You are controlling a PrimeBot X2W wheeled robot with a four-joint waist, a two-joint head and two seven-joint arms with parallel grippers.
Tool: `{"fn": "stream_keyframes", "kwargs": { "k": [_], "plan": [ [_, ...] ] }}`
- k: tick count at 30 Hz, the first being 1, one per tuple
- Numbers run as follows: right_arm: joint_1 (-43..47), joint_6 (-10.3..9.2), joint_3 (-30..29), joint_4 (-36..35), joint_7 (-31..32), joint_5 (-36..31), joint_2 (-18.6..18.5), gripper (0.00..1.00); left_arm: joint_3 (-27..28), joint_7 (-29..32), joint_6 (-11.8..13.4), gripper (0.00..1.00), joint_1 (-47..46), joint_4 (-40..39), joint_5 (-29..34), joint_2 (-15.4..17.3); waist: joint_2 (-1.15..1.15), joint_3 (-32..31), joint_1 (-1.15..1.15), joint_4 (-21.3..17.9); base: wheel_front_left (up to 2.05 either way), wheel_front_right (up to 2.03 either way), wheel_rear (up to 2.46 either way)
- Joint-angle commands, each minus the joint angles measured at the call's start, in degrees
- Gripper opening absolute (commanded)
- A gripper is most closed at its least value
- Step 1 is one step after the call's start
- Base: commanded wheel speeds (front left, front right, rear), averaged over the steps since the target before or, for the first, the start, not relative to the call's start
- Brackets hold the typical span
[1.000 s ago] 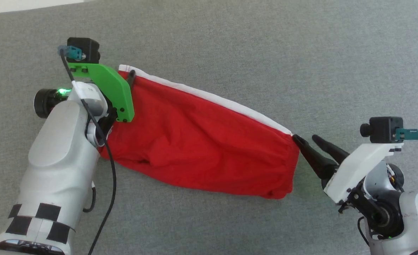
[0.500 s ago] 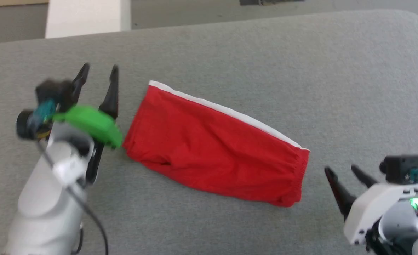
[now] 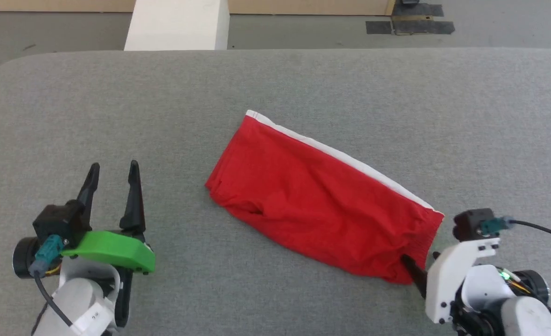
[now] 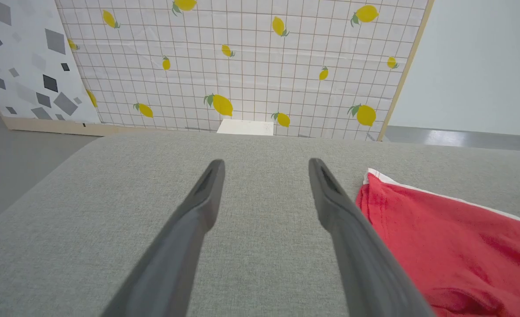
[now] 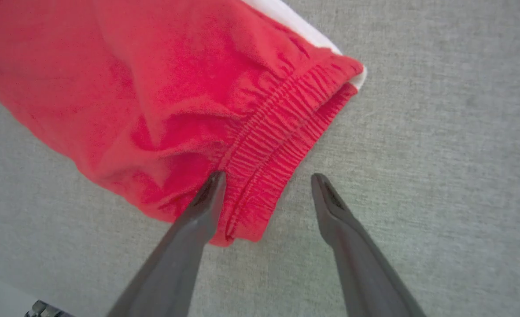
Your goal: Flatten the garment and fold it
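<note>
- A second ago each gripper was at one end of the red shorts (image 3: 322, 200). Now both are clear of the cloth and the head camera has lifted to take in more of the scene.
- The left gripper (image 3: 114, 166) has drawn well away to the left, its fingers spread and empty.
- The right gripper (image 5: 268, 177) hovers at the elastic waistband (image 5: 277, 145), fingers spread. One tip is over the gathered edge and the other over bare surface, pinching nothing.
- The shorts lie slantwise mid-table on the grey cushioned surface (image 3: 303, 79), doubled over, with the white trim band (image 3: 345, 158) along the far edge.
- This looks like one fold laid down, with soft wrinkles left near the front edge. A second fold likely remains.
- A white block (image 3: 177, 25) and a lemon-print panel (image 4: 242, 66) stand beyond the table, and neither obstructs the work.
</note>
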Motion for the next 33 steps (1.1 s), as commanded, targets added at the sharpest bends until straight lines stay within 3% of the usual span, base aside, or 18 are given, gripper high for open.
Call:
{"fn": "stream_keyframes", "kwargs": {
  "k": [1, 9, 10, 11, 12, 22, 27, 33],
  "plan": [
    [-1.4, -0.08, 0.4, 2.1, 0.1, -1.0, 0.1, 1.0, -0.2, 0.2, 0.5, 1.0, 1.0, -0.5, -0.3, -0.3, 0.0, 0.1, 0.0, 0.4, 0.0, 0.0, 0.0],
    [-5.6, -0.08, 3.5, 10.5, -0.5, -1.0, 0.1, 1.0, -1.0, 1.4, 0.7, 1.0, 1.2, -1.1, -0.8, -0.8, 0.0, 0.5, 0.0, 0.9, 0.0, 0.0, 0.0],
    [-5.9, -0.08, 4.0, 11.0, -0.7, -0.9, 0.1, 0.37, -1.2, 1.6, 0.6, 1.0, 1.2, -1.0, -1.0, -0.8, 0.0, 0.5, 0.0, 0.9, 0.0, 0.0, 0.0],
    [-6.3, -0.08, 4.4, 11.3, -1.2, -0.8, 0.1, 0.11, -1.3, 1.9, 0.6, 1.0, 1.2, -0.9, -1.1, -0.9, 0.0, 0.5, 0.0, 0.9, 0.0, 0.0, 0.0],
    [-6.6, -0.08, 4.6, 11.5, -1.6, -0.7, 0.1, 0.0, -1.4, 2.0, 0.6, 1.0, 1.3, -0.8, -1.2, -0.9, 0.0, 0.5, 0.0, 0.9, 0.0, 0.0, 0.0],
    [-7.8, -0.08, 4.9, 10.5, -5.5, 2.0, 0.1, 0.0, -4.5, 7.2, -1.1, 1.0, 0.4, -0.1, -3.2, -2.1, 0.0, -0.1, 0.0, 0.0, 0.0, 0.0, 0.0],
    [-7.6, -0.08, 4.8, 9.4, -5.9, 3.0, 0.1, 0.0, -7.6, 17.7, -0.9, 1.0, -3.8, 2.9, -4.8, -3.5, 0.0, 0.1, 0.0, -0.8, 0.0, 0.0, 0.0],
    [-7.7, -0.08, 5.7, 8.7, -6.4, 3.9, 0.1, 0.0, -9.7, 29.9, 1.2, 1.0, -10.8, 9.8, -5.4, -4.0, 0.0, 0.8, 0.0, -2.1, 0.0, 0.0, 0.0]
  ]
}}
